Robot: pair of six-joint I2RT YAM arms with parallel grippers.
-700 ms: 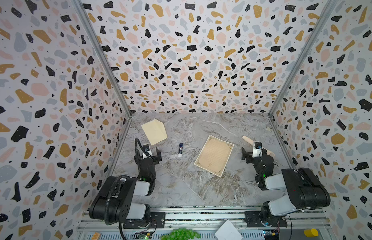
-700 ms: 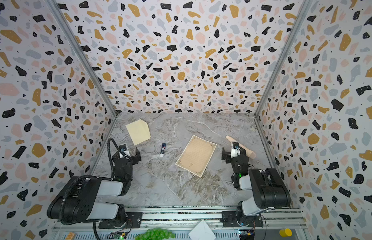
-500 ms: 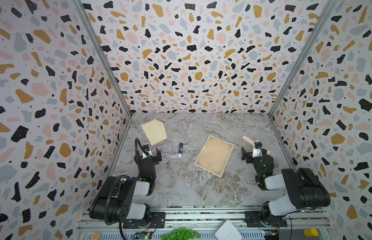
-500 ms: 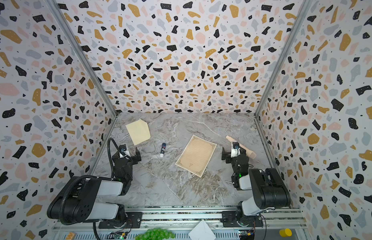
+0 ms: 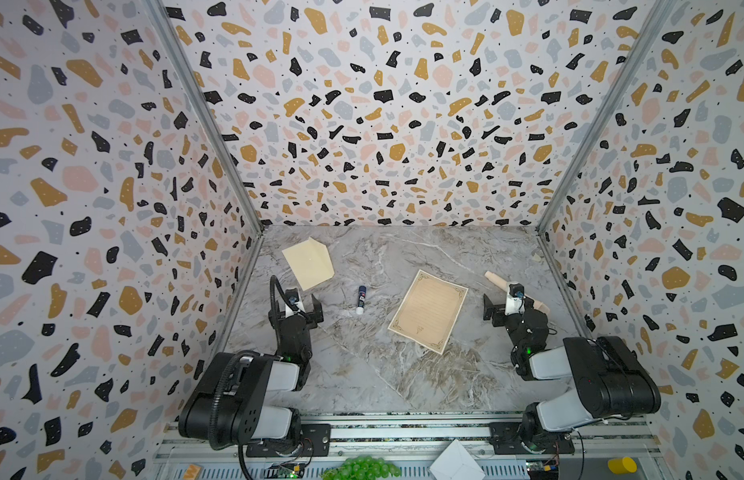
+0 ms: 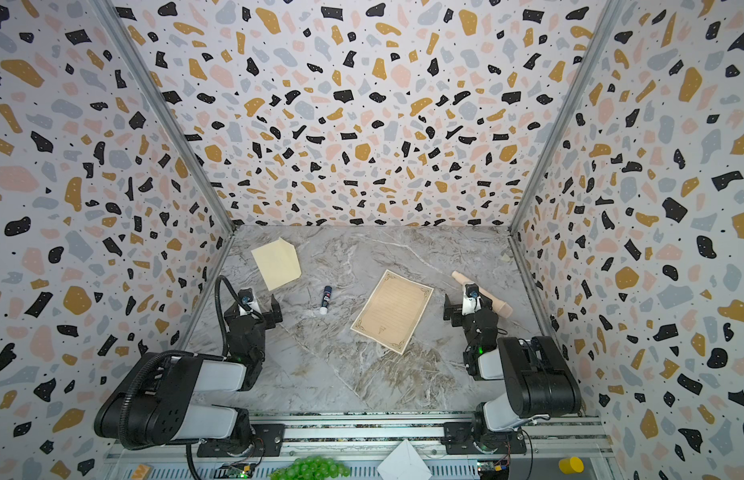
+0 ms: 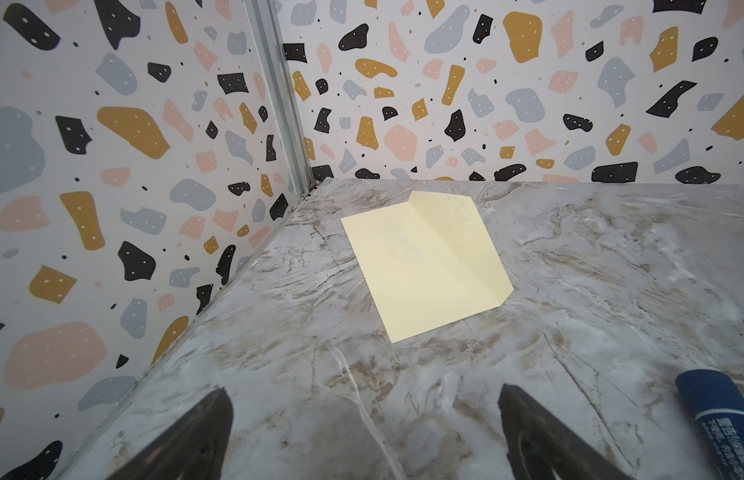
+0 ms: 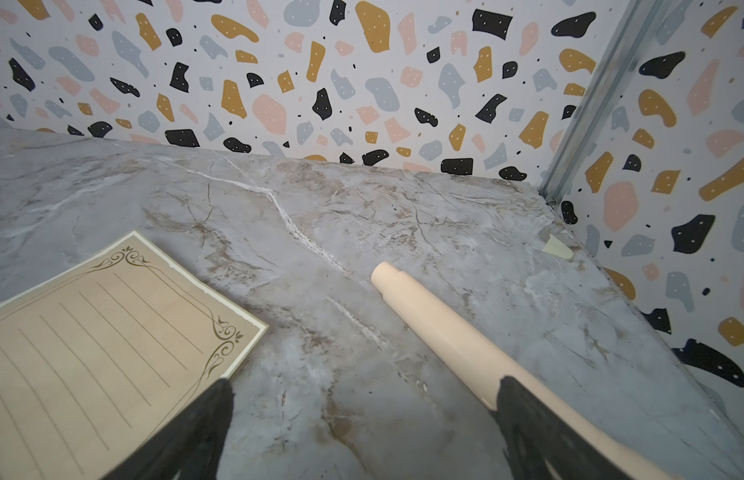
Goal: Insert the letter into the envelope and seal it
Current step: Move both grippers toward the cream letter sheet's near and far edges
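The letter, a tan ruled sheet with a dark scrollwork border, lies flat on the marble table right of centre. Two corners of it show in the right wrist view. The pale cream envelope lies flat at the back left with its flap folded out. My left gripper stands open just in front of the envelope, holding nothing. My right gripper stands open to the right of the letter, with bare table between its fingers.
A blue-and-white glue stick lies between envelope and letter. A wooden roller lies under my right gripper's outer finger. Patterned walls close three sides. Green grapes and white folded paper sit on the front rail.
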